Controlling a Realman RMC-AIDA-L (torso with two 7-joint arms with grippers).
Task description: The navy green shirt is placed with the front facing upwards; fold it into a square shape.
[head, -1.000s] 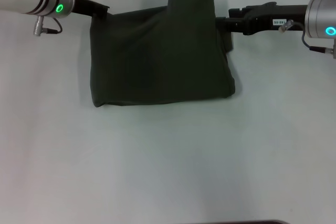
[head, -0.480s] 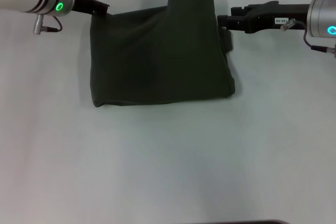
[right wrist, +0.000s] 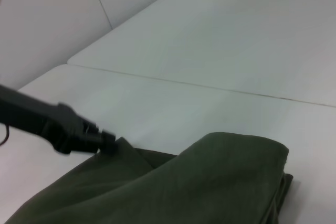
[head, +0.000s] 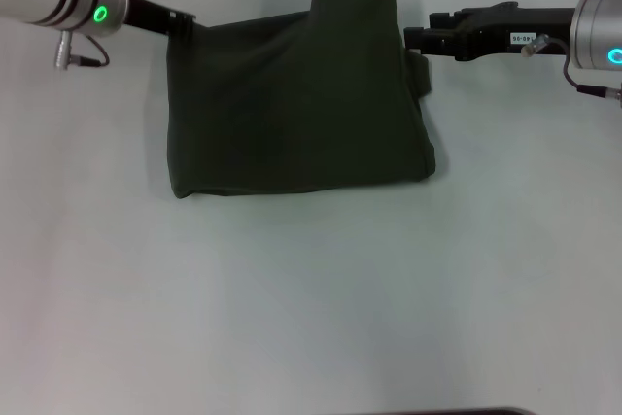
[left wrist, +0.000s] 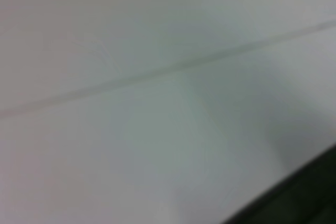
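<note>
The navy green shirt lies folded into a rough rectangle on the table, plain side up, with a raised hump at its far right corner. My left gripper sits at the shirt's far left corner, touching or almost touching the cloth; the right wrist view shows the left gripper against that peaked corner of the shirt. My right gripper hovers beside the shirt's right edge near the hump, slightly apart from it. A dark strip of the shirt shows in the left wrist view.
The white table spreads out wide in front of the shirt and to both sides. A seam runs across the tabletop behind the shirt. A dark edge shows at the table's near rim.
My left arm has drawn back a little to the left. My right gripper has moved slightly off the shirt's right edge. The shirt has kept its shape.
</note>
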